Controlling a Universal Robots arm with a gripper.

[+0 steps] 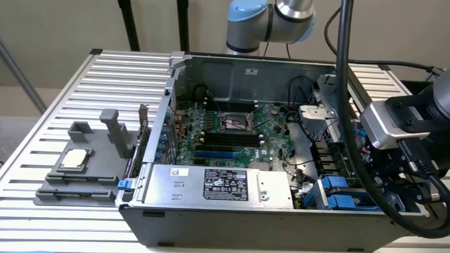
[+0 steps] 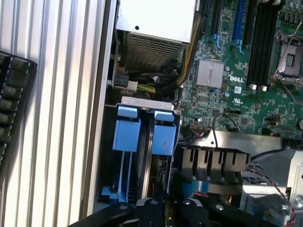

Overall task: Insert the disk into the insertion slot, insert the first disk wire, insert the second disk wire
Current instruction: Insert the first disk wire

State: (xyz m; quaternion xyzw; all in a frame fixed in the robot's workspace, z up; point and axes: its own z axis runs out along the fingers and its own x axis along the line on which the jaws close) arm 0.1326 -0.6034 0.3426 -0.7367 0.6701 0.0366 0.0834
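Gripper [image 2: 165, 208] hangs right over insertion slot [image 2: 147, 142], at 4 o'clock corner of open computer case [image 1: 211, 63]. Can't tell if it is holding anything. Disk not spotted; blue tabs [image 2: 163, 137] stick up from slot.

insertion slot [image 2: 142, 142]: grey metal, glossy blue plastic tabs | table [image 1: 63, 89]: ribbed matt metal

"DELL" in white on the green motherboard [image 2: 236, 90], beside the silver heatsink [image 2: 209, 73]. Black label [image 1: 226, 184] on the silver box [image 1: 218, 185]: print unreadable.
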